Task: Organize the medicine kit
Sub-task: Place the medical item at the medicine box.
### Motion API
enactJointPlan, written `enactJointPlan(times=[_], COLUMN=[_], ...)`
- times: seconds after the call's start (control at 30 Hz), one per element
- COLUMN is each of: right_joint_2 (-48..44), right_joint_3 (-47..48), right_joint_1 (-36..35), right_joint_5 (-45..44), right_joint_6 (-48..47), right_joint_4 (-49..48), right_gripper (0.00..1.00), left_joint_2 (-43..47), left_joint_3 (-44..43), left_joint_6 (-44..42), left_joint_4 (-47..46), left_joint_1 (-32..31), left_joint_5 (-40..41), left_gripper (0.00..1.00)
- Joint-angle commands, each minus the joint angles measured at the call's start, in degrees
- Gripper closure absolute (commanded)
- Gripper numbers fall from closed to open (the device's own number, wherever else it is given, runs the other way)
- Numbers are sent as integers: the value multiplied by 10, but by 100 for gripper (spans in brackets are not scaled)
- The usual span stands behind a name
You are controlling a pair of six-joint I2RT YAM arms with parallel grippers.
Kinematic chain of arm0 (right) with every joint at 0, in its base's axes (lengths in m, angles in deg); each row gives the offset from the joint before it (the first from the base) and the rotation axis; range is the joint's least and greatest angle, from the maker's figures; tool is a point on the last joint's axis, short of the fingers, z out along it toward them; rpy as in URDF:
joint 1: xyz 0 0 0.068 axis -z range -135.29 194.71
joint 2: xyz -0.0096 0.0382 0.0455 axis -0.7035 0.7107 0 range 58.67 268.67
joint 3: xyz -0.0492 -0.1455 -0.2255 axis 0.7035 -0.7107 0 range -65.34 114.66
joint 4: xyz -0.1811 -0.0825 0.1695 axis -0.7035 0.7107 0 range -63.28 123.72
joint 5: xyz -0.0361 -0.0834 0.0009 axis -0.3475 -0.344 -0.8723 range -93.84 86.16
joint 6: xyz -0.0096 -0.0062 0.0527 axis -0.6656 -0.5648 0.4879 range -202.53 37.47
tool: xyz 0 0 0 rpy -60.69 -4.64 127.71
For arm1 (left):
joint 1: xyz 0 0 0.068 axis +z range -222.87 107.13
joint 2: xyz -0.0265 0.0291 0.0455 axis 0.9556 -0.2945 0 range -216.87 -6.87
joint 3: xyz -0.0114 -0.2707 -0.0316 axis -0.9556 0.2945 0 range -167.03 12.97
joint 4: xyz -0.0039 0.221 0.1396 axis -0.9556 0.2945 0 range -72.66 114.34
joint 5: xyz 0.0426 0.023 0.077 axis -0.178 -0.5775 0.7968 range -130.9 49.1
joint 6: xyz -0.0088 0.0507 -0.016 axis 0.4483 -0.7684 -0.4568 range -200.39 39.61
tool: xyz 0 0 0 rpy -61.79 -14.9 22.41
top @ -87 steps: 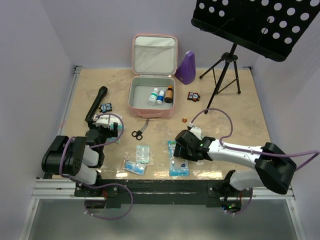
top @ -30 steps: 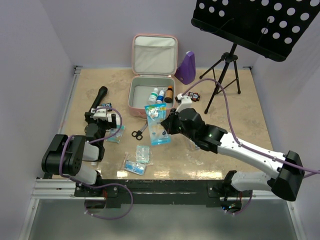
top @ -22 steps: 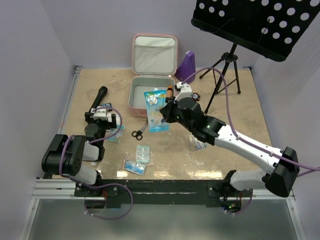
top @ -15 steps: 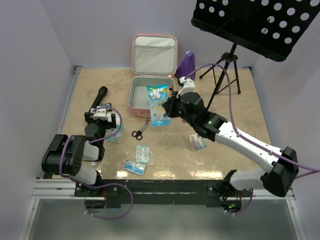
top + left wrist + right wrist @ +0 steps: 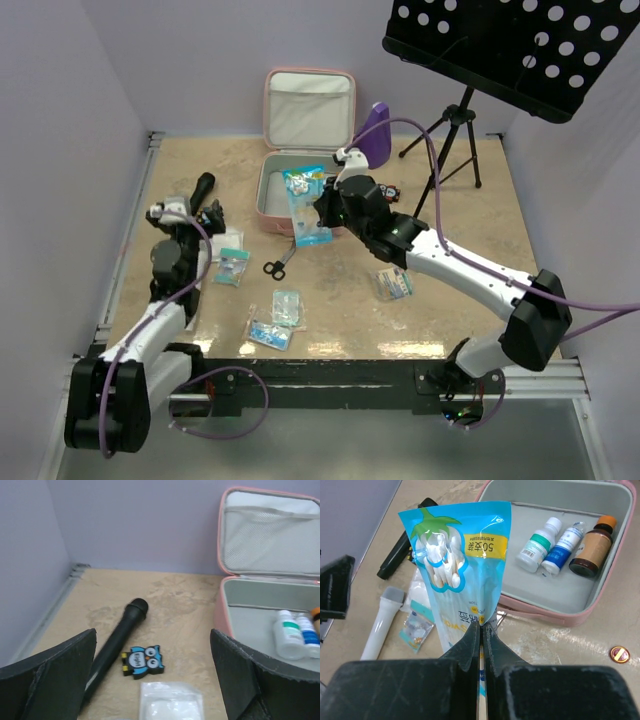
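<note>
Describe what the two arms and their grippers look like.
The left arm and right arm match: white links, black joint housings, a purple cable looping along each. The left gripper and right gripper have scuffed matte black fingers; no markings readable.

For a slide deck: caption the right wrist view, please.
Right gripper, shut on a blue cotton-swab pouch, holds it beside the open medicine kit containing three small bottles.
</note>
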Motion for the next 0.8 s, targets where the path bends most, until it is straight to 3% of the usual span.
enactJointPlan(times=[0.0, 0.1, 0.23, 0.37, 0.6, 0.77], right_joint_2=[23, 58, 80, 109, 163, 213], right_joint_3=[42, 54, 49, 92, 154, 206], right_joint_1=[1, 0, 4, 5, 9, 41], right_joint_5=[-34, -52, -23, -38, -35, 15], right_joint_6=[-40, -89, -194, -305, -496, -551], right_joint_4=[-60, -97, -157, -120, -133, -135], right_gripper=[100, 100, 100, 100, 100, 100], left_joint_2=[-30, -127, -199, -146, -66, -12], left_joint_3=[-215, -338, -379, -330, -326, -311], left_joint_6=[146, 158, 190, 226, 239, 262], left_joint_4=[341, 514, 558, 548, 583, 599], left_joint_1=[-3, -2, 0, 0, 0, 1], left_joint_5=[-32, -96, -198, -173, -144, -83], left_gripper=[0, 0, 0, 0, 0, 0])
